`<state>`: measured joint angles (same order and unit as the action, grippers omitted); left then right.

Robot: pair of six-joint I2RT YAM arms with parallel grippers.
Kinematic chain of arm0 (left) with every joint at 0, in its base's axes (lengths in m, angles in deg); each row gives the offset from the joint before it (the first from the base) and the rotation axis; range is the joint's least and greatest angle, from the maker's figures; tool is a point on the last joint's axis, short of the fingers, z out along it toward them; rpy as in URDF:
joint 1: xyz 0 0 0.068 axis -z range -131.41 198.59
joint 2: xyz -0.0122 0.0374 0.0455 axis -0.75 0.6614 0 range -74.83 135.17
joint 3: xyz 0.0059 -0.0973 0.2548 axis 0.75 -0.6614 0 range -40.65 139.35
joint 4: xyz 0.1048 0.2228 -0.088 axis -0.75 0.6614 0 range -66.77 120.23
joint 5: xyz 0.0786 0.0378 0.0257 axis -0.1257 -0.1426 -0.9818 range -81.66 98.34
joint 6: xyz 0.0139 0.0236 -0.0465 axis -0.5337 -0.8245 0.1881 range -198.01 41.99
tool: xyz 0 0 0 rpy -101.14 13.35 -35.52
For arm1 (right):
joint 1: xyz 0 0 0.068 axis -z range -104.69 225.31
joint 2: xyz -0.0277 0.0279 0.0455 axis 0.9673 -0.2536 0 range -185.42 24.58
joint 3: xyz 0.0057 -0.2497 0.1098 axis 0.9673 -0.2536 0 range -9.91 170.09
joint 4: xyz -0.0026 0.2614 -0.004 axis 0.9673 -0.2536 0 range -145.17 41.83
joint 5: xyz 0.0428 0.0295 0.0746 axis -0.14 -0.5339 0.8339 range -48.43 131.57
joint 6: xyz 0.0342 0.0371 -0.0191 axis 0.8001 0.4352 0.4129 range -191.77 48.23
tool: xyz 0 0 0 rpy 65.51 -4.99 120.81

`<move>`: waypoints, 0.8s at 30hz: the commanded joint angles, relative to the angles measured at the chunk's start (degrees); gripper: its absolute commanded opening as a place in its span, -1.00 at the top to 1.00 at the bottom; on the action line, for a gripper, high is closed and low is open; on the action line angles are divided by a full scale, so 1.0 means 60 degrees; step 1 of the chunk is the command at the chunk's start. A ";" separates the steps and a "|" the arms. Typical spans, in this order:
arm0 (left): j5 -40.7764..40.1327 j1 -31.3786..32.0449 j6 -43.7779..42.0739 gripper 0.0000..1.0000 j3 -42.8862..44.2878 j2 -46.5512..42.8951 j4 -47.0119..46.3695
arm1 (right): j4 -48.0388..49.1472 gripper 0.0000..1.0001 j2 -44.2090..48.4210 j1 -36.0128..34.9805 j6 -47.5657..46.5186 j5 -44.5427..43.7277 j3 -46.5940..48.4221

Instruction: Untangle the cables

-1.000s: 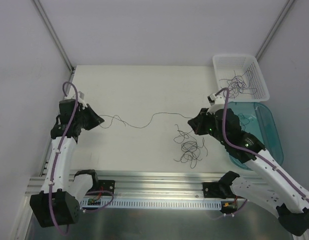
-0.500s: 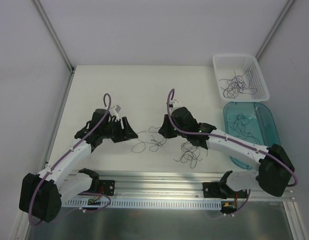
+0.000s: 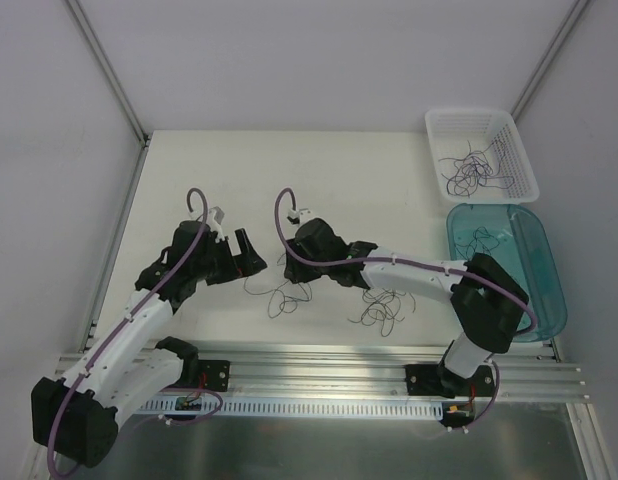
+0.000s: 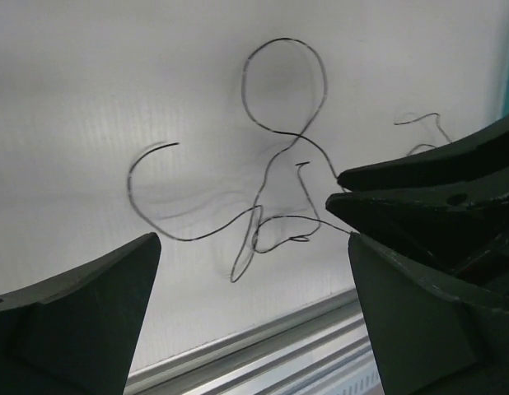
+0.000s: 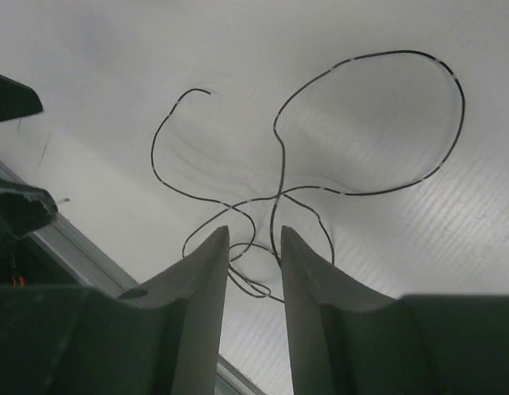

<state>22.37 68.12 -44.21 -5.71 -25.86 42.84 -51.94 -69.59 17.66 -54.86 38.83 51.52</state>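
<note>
At the near edge, a ribbed aluminium rail (image 3: pixel 319 362) runs across the white tabletop (image 3: pixel 289 170). Just beyond it, under the right forearm, lies a small wad of hair-thin, dark purplish-black cable strands (image 3: pixel 382 305), its curly loops piled on one another. To the wad's left, a single loose strand (image 4: pixel 256 212) lies flat on the table between the two grippers. It forms one round loop, a hooked free end curling off sideways, and a few small kinks where it crosses itself. The left gripper (image 4: pixel 250 247) hovers over it with fingers spread wide on either side. The strand's tail runs up to the edge of one finger, though contact cannot be judged. The right gripper (image 5: pixel 254 234) faces it with fingers parted by a narrow gap, and the strand's crossing shows in that gap. Farther right, a translucent teal plastic tray (image 3: pixel 549 300) holds a few more curly strands (image 3: pixel 481 243). Beyond it, a white plastic lattice basket (image 3: pixel 469 113) holds a looser tangle of thin strands (image 3: pixel 469 170).
</note>
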 commanded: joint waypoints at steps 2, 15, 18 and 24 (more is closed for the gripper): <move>-0.2916 0.0026 -0.0974 -0.98 0.1161 -0.0178 0.1826 | -0.0235 0.23 -0.0608 -0.0352 -0.0445 -0.0187 0.0777; -0.6553 -0.0588 -0.2573 -0.98 0.1341 -0.1232 0.2605 | -0.2432 -0.84 -0.2424 -0.1715 -0.0782 -0.2133 0.2769; -0.6833 -0.0749 -0.2295 -0.98 0.1092 -0.1628 0.2532 | -0.2828 -0.84 -0.2921 -0.1818 -0.0577 -0.2646 0.3164; -0.6951 -0.0940 -0.2132 -0.98 0.0755 -0.2111 0.2341 | -0.3107 -0.75 -0.3727 -0.1876 -0.0284 -0.2970 0.3546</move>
<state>-16.71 63.14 -57.48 -0.24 -37.47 57.16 -67.62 -90.35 6.54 -58.14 24.71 70.08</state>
